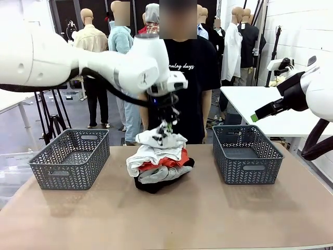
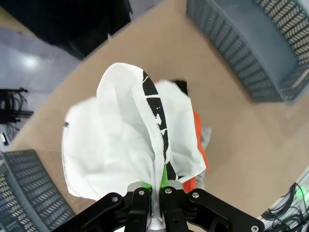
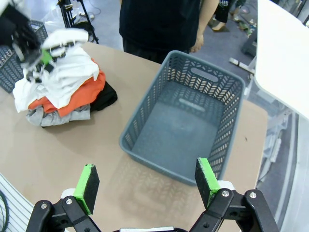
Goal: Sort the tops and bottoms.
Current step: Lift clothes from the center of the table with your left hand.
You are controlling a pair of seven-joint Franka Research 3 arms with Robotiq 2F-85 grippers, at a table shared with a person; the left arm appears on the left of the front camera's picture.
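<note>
A pile of clothes lies at the table's middle. On top is the white top with black print [image 1: 160,138], and my left gripper [image 1: 167,125] is shut on a raised fold of it. In the left wrist view the white top [image 2: 120,145] hangs bunched from the shut left gripper [image 2: 157,187]. Under it lie an orange top [image 1: 165,161], a light grey top [image 1: 158,174] and the black bottoms [image 1: 156,186]. My right gripper [image 1: 255,117] hovers open, high at the right; in its own view the right gripper [image 3: 147,179] stands above the table by the right basket, with nothing between its fingers.
One grey plastic basket [image 1: 67,166] stands at the table's left and another grey basket [image 1: 250,169] at the right, both with nothing in them. A person in a black tee [image 1: 190,78] stands at the far edge behind the pile. The brown table [image 1: 208,219] runs bare in front.
</note>
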